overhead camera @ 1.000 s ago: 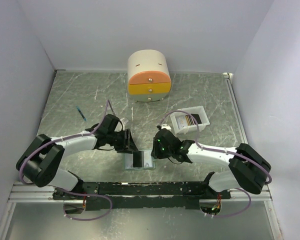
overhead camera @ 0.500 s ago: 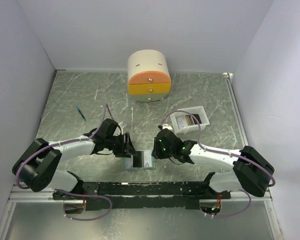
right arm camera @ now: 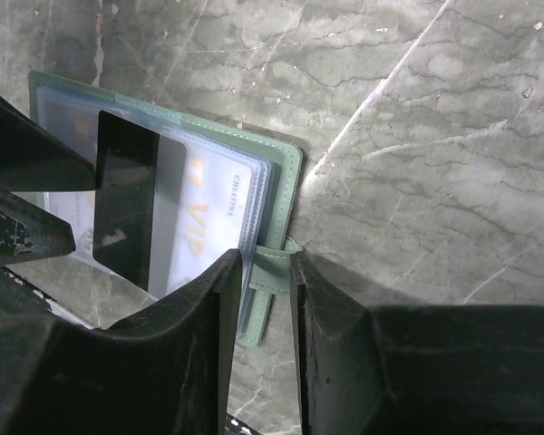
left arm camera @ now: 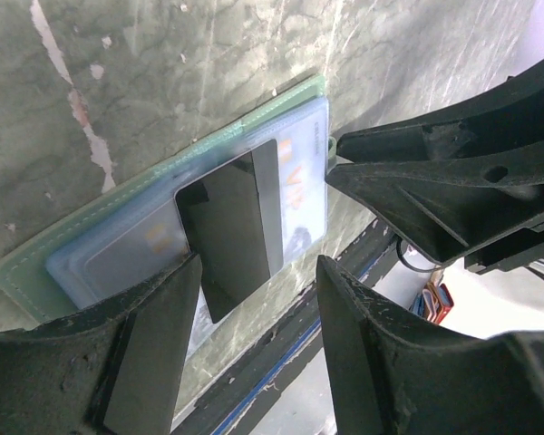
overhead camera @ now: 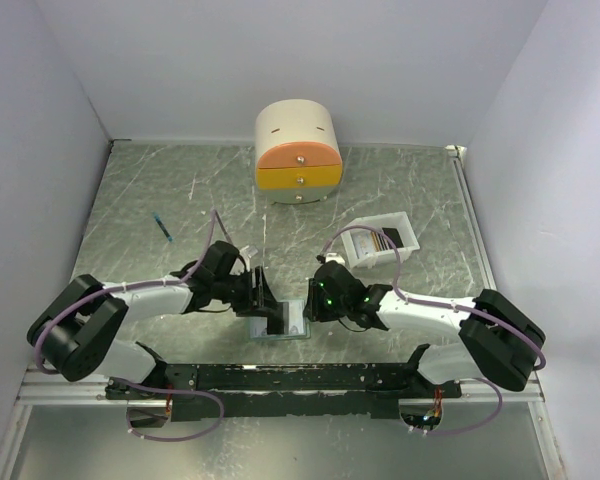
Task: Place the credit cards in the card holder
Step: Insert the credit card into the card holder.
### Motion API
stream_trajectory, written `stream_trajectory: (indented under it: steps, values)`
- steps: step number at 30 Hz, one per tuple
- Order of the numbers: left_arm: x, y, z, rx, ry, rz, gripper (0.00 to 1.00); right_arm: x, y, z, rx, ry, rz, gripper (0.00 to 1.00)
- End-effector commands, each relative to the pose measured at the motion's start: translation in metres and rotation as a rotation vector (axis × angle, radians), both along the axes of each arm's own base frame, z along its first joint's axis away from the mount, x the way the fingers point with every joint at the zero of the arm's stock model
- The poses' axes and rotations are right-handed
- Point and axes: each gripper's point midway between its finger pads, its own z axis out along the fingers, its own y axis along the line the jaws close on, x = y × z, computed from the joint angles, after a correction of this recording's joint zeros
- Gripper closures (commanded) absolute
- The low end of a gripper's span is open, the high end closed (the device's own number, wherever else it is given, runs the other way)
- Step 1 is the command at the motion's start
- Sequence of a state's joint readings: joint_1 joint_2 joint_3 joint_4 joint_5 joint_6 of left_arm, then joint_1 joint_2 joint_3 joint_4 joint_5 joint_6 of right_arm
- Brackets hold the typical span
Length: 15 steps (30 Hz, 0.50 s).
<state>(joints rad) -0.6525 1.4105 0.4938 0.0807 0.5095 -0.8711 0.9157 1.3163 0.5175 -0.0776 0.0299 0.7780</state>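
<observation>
The card holder [overhead camera: 292,325] lies open near the table's front edge, grey-green with pale blue pockets [left arm camera: 118,258]. A dark credit card [left arm camera: 231,231] sits partly inside a pocket, over a pale card marked VIP [right arm camera: 199,213]; the dark card also shows in the right wrist view [right arm camera: 127,199]. My left gripper [left arm camera: 258,272] is open and empty just above the card's free end. My right gripper [right arm camera: 265,263] is shut on the holder's green strap [right arm camera: 274,272] at its right edge. More cards [overhead camera: 378,240] lie in the white tray.
The white tray [overhead camera: 401,232] stands behind the right arm. A round cream-and-orange drawer box [overhead camera: 298,150] stands at the back centre. A blue pen [overhead camera: 162,227] lies at the left. The table's front rail [overhead camera: 300,375] runs just below the holder.
My left gripper has moved a little toward the front edge, closer over the card holder. My right gripper has stayed at the holder's right edge.
</observation>
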Motion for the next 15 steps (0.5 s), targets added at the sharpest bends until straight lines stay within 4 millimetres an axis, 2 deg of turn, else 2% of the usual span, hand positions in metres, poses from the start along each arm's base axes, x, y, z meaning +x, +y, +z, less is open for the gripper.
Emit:
stream_trajectory:
  steps: [1, 15]
  values:
    - [-0.008, -0.007, -0.002, -0.022, 0.014, -0.017, 0.35, -0.003, 0.003, -0.002, 0.029, 0.015, 0.0, 0.71]
    - [-0.013, -0.03, 0.01, -0.085, 0.012, -0.037, 0.38, -0.003, 0.006, -0.001, 0.049, 0.015, -0.001, 0.71]
